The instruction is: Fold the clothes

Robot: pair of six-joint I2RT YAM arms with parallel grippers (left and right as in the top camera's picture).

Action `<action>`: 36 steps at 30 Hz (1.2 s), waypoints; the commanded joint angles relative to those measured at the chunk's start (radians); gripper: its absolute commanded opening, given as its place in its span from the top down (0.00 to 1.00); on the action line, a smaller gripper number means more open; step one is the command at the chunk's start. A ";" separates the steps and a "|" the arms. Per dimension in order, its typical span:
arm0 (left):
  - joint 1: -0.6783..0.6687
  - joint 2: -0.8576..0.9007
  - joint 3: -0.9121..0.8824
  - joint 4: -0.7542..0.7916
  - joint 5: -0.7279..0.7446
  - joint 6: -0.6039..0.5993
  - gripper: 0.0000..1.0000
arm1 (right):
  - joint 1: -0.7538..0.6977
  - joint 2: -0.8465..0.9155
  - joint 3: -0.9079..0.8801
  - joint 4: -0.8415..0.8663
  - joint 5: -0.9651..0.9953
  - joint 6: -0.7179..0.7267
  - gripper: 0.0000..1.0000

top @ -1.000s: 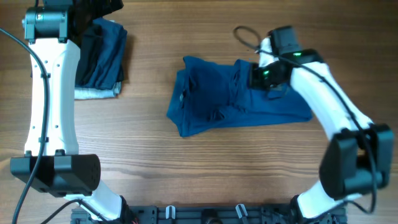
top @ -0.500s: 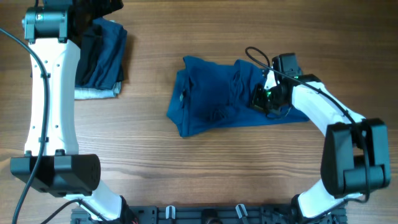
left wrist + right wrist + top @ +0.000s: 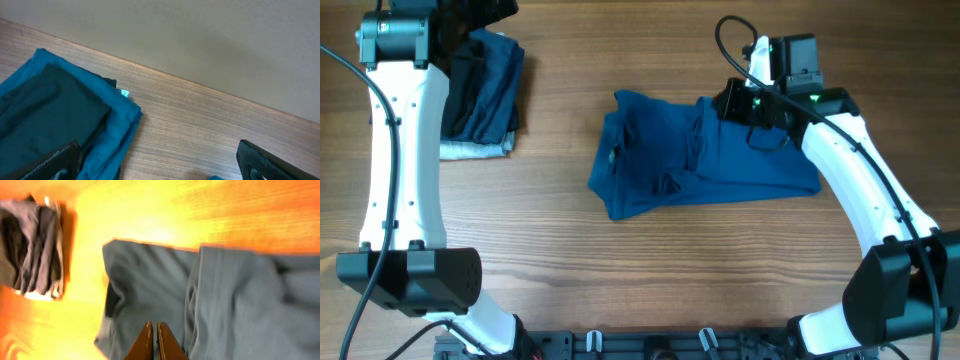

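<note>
Now right jaws hang together above the shirt [image 3: 655,150].

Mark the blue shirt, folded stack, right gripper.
Medium-blue cloth shirt [image 3: 680,160], overhead view, central folds.
Stack of folded dark garments [image 3: 488,85], overhead view, top layer.
Right gripper [image 3: 153,327], right wrist view, between fingertips.

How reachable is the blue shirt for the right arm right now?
Probably yes: the right claw hangs shut over the blue shirt, with nothing between them. It would have to open before gripping.
</note>
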 commanded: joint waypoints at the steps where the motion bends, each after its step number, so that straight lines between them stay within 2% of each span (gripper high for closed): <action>1: 0.003 0.006 -0.005 0.002 0.002 0.000 0.00 | 0.004 0.098 -0.004 0.080 0.067 0.007 0.96; 5: 0.003 0.006 -0.005 0.002 0.002 -0.001 0.00 | 0.007 0.285 -0.004 0.260 0.063 0.064 0.96; 9: 0.003 0.006 -0.005 0.002 0.002 -0.001 0.00 | 0.024 0.459 -0.004 0.370 -0.110 0.066 0.95; 11: 0.003 0.006 -0.005 0.002 0.002 0.000 0.00 | 0.046 0.490 -0.004 0.359 -0.130 0.051 0.96; 13: 0.003 0.006 -0.005 0.002 0.002 0.000 0.00 | 0.062 0.480 -0.003 0.370 -0.162 -0.023 0.95; 16: 0.003 0.006 -0.005 0.002 0.002 0.000 0.01 | 0.037 0.390 0.022 0.377 -0.266 -0.116 0.87; 19: 0.003 0.006 -0.005 0.002 0.002 0.000 0.00 | -0.005 0.201 0.023 0.262 -0.286 -0.146 0.85; 21: 0.003 0.006 -0.005 0.002 0.002 0.000 0.00 | -0.009 0.094 0.023 0.088 -0.221 -0.211 0.85; 25: 0.003 0.006 -0.005 0.002 0.002 -0.001 0.00 | -0.006 0.113 -0.010 -0.132 -0.001 -0.202 0.91; 29: 0.003 0.006 -0.005 0.002 0.002 -0.001 0.00 | 0.002 0.177 -0.118 -0.135 -0.016 -0.204 0.92; 32: 0.003 0.006 -0.005 0.002 0.002 0.000 0.00 | 0.034 0.220 -0.189 -0.093 -0.106 -0.204 0.92; 36: 0.003 0.006 -0.005 0.002 0.002 -0.001 0.00 | 0.064 0.239 -0.190 -0.111 -0.134 -0.248 0.95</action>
